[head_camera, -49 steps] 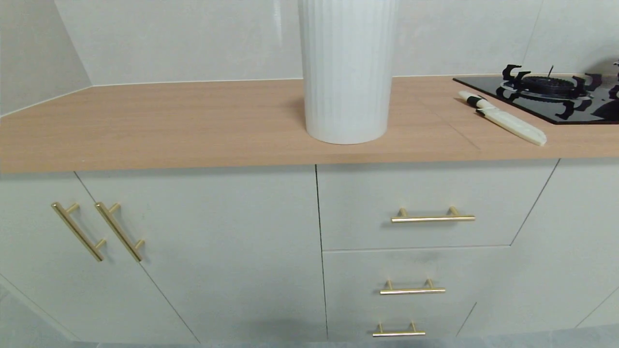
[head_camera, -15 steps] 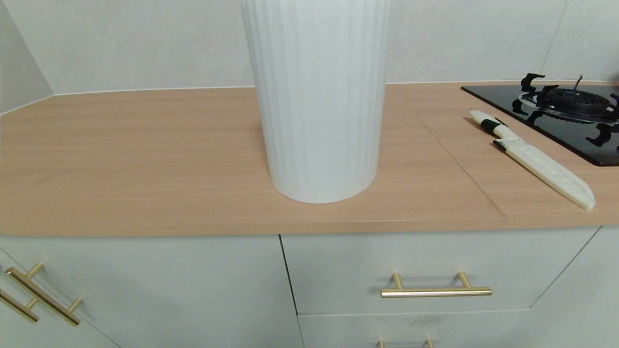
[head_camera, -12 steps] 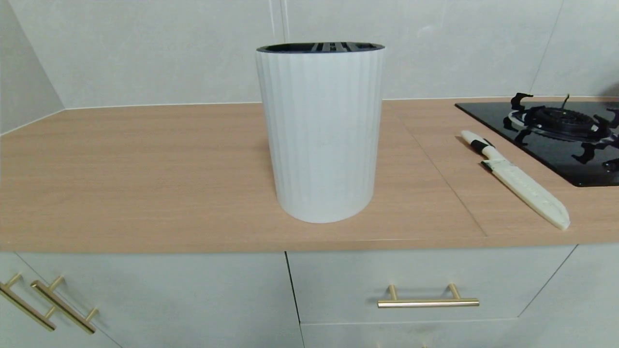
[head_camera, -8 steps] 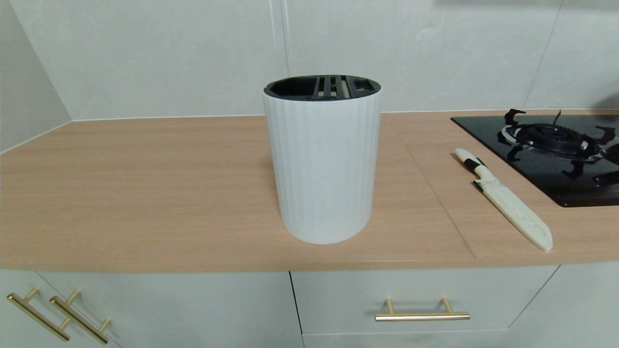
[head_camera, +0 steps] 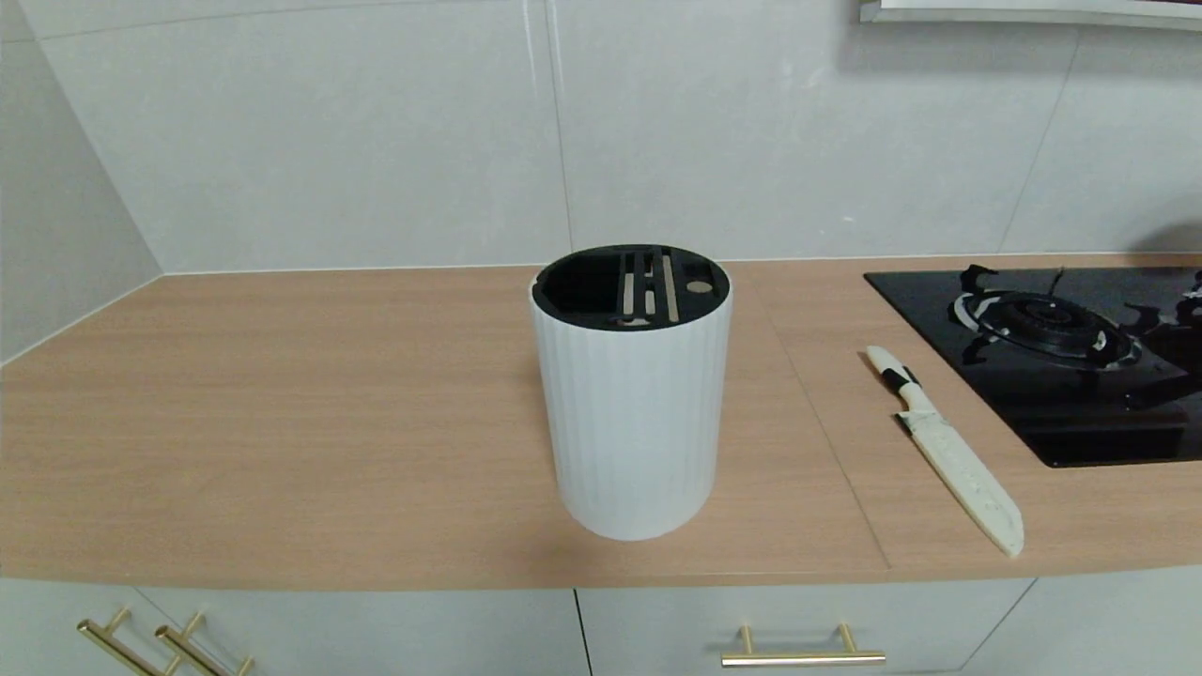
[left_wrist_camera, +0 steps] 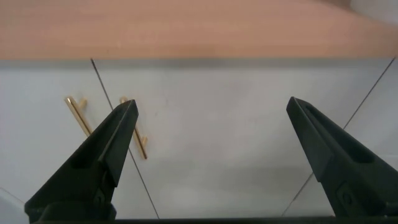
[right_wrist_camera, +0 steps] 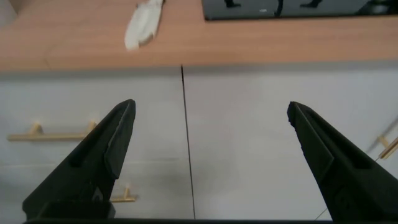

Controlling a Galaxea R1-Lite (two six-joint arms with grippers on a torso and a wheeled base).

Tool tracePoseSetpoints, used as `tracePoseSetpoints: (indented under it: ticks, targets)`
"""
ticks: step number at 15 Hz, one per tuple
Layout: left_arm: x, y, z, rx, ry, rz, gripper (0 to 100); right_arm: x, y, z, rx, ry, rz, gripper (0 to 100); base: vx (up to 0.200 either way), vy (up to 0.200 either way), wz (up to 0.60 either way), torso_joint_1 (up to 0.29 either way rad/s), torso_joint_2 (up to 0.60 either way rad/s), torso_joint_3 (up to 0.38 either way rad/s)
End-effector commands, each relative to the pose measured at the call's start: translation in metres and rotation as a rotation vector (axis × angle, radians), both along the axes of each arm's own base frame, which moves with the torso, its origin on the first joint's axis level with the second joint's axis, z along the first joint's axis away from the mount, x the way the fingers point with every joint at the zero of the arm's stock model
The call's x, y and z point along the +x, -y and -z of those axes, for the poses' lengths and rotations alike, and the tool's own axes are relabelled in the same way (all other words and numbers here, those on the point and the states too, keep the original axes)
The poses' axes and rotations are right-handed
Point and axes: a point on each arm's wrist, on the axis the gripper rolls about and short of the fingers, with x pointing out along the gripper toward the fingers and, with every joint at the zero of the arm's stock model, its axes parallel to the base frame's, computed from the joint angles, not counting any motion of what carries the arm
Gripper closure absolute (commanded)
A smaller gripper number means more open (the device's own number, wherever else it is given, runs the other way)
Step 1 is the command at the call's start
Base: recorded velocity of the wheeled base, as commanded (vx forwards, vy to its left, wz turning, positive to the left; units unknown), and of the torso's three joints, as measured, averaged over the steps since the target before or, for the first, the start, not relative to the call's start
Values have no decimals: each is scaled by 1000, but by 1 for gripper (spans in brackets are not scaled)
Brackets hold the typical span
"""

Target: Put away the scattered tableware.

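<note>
One knife point(head_camera: 944, 451), one white holder point(head_camera: 631, 422) and one hob point(head_camera: 1024, 394) are on the single table point(head_camera: 282, 422). In the head view, the cupboard fronts below carry three gold handles point(head_camera: 804, 656): two at the left, one on a drawer.

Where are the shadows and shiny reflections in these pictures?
Head view: the knife holder throws a faint shadow on the countertop at its base; the glossy black hob shows pale reflections; wall tiles darken under the top-right fixture. Left wrist view: a thin shadow line runs under the countertop edge.
</note>
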Motion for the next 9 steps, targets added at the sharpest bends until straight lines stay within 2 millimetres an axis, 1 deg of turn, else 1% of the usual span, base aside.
tracePoseSetpoints:
  ticks: [1,9]
  targets:
    - [0,0,0,0,0,-1,0,0,0,0,0,-1,0,0,0,0,0,203,-486,-286]
    - [0,0,0,0,0,-1,0,0,0,0,0,-3,0,0,0,0,0,234,-532,-296]
